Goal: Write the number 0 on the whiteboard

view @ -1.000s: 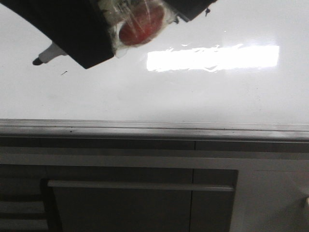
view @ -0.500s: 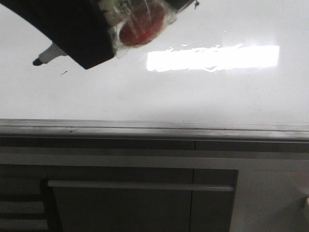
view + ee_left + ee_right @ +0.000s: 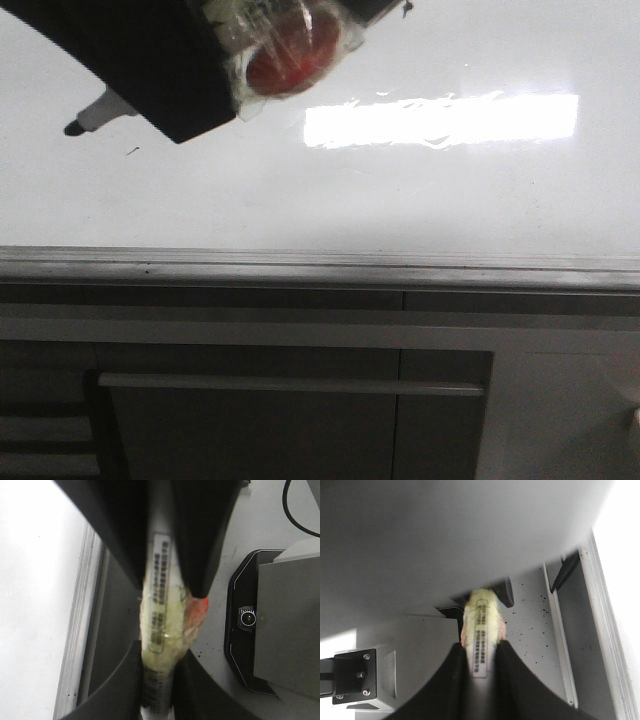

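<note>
The whiteboard [image 3: 420,190] is glossy white with a bright rectangular glare. No number 0 shows on it, only a tiny dark speck [image 3: 132,151]. A black gripper body [image 3: 150,60] hangs over its upper left, with the marker's dark tip [image 3: 75,127] poking out close to the board. In the left wrist view, my left gripper [image 3: 159,680] is shut on the marker [image 3: 160,625], which is wrapped in yellowish tape. A second pair of black fingers [image 3: 200,540] clamps the same marker farther along. In the right wrist view, my right gripper [image 3: 479,672] is shut on the marker [image 3: 481,630].
A grey metal edge strip [image 3: 320,268] bounds the board. Beyond it are grey cabinet fronts with a bar handle [image 3: 290,384]. A red taped lump [image 3: 290,55] sits on the marker. A black camera housing [image 3: 247,617] and a grey screwed bracket [image 3: 355,672] lie on the speckled base.
The small dark part at the top edge has slid up, almost out of the front view. The marker tip has barely shifted.
</note>
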